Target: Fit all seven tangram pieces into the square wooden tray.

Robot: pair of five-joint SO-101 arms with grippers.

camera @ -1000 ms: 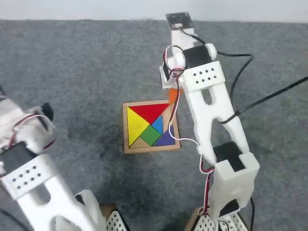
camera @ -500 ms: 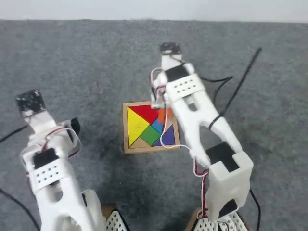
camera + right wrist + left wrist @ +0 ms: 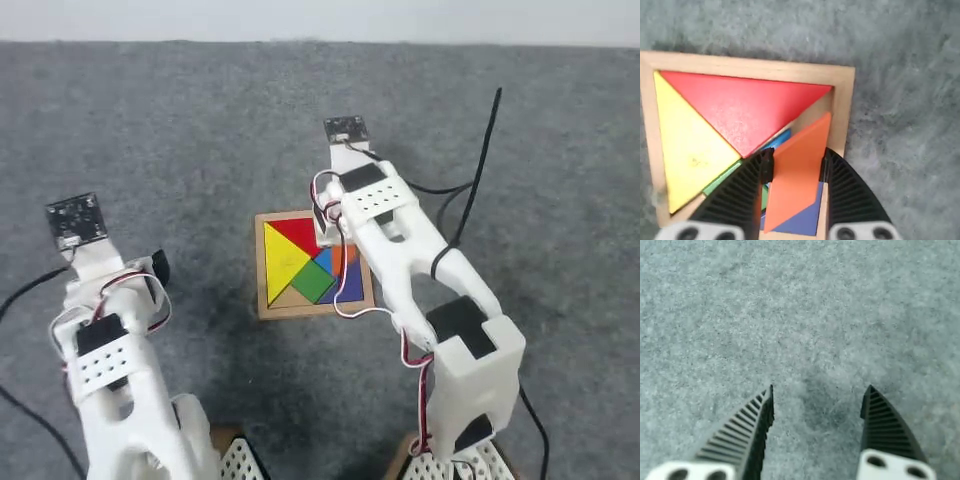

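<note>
Right claw [image 3: 796, 157]: mine, clamped on the orange piece [image 3: 800, 192] over the tray [image 3: 745, 61], beside the red triangle [image 3: 740, 107]; my wrist view shows the grip, which my arm largely covers from above. Left claw [image 3: 817, 397]: spread wide over the grey fuzzy surface [image 3: 790, 300], well apart from the tray.

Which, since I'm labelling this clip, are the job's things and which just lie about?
Job: wooden tray; orange piece in the right pincer, over the tray; red triangle, yellow triangle, green piece in it.
Lying about: grey mat; black cables; left pincer, open over bare mat.
</note>
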